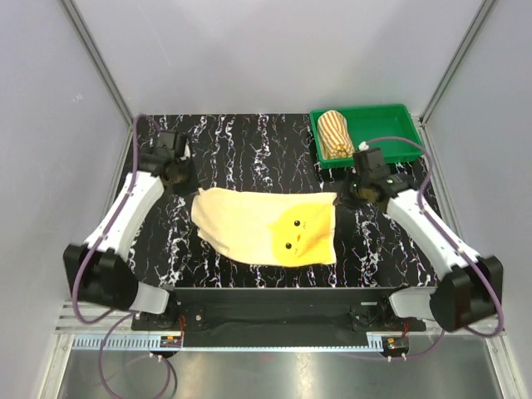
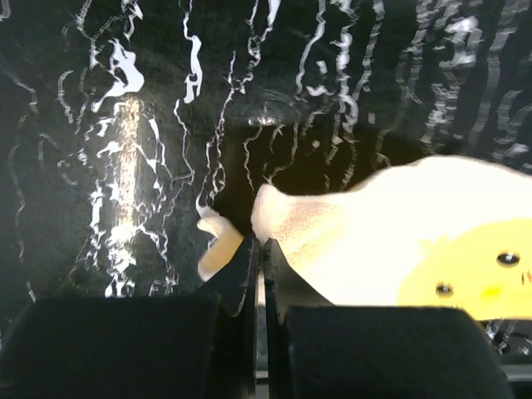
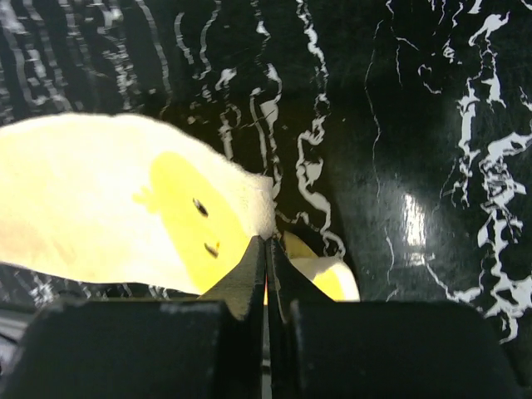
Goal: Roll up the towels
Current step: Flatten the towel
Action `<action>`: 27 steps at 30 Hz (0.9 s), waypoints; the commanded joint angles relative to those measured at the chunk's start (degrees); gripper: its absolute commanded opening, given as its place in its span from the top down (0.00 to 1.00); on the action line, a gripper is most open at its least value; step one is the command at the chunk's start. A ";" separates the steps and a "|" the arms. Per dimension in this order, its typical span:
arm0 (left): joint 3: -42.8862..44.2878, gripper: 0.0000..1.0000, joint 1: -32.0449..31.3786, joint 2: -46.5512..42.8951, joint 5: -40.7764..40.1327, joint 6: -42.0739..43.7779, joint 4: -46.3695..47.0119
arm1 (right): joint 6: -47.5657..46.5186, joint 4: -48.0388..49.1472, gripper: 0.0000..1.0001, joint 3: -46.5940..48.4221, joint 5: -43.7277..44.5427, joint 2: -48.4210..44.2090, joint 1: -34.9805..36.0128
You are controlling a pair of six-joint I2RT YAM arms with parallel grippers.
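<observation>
The yellow towel (image 1: pixel 266 224), with a chick face printed on it, is held up stretched between my grippers above the black marbled table. My left gripper (image 1: pixel 179 176) is shut on its far left corner; in the left wrist view the cloth (image 2: pixel 399 233) bunches at the closed fingertips (image 2: pixel 259 245). My right gripper (image 1: pixel 356 189) is shut on its far right corner; in the right wrist view the towel (image 3: pixel 125 199) is pinched at the fingertips (image 3: pixel 266 243). The orange-and-cream striped towel (image 1: pixel 336 133) lies rolled in the green tray.
The green plastic tray (image 1: pixel 391 125) stands at the back right, just behind my right gripper. Grey walls enclose the table at the left, back and right.
</observation>
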 commanded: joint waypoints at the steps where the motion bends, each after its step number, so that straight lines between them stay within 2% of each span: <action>1: 0.27 1.00 0.45 7.54 1.06 -0.43 7.48 | -1.64 8.02 1.00 -0.73 2.98 6.09 -1.40; 6: 6.59 1.00 0.63 23.35 2.99 -1.22 9.42 | -2.43 14.70 1.00 1.80 1.76 18.21 -5.27; 8: 9.40 1.00 0.72 26.27 2.47 -1.31 10.03 | -3.14 15.85 1.00 3.65 0.96 21.21 -5.80; 13: 14.07 0.85 0.98 33.13 2.30 -2.19 11.96 | -4.98 16.03 1.00 10.33 1.84 28.42 -6.24; 17: 16.79 0.81 1.95 36.56 1.86 -3.06 14.08 | -5.86 15.85 0.98 13.76 4.56 31.94 -6.94; 18: 17.58 0.76 2.12 37.35 1.59 -3.50 14.34 | -6.21 15.51 0.94 15.07 4.30 33.43 -7.29; 19: 18.19 0.71 2.30 37.71 1.42 -3.68 14.17 | -6.56 15.15 0.73 15.78 4.13 34.05 -7.64; 20: 18.55 0.51 2.48 37.97 0.81 -3.68 13.99 | -7.09 14.63 0.58 16.66 4.21 34.67 -7.64; 22: 18.29 0.36 2.48 36.93 -1.46 -3.59 12.86 | -7.27 13.48 0.38 16.23 4.56 34.15 -7.82; 23: 17.42 0.20 2.48 35.96 -2.70 -3.68 13.02 | -7.27 13.65 0.25 14.14 4.91 33.19 -7.82; 24: 16.19 0.12 2.48 33.43 -3.50 -3.59 13.20 | -7.27 14.27 0.19 12.90 5.18 30.65 -7.82; 27: 10.66 0.04 2.48 27.02 -6.75 -4.55 12.77 | -7.01 13.92 0.13 8.68 5.79 24.95 -7.82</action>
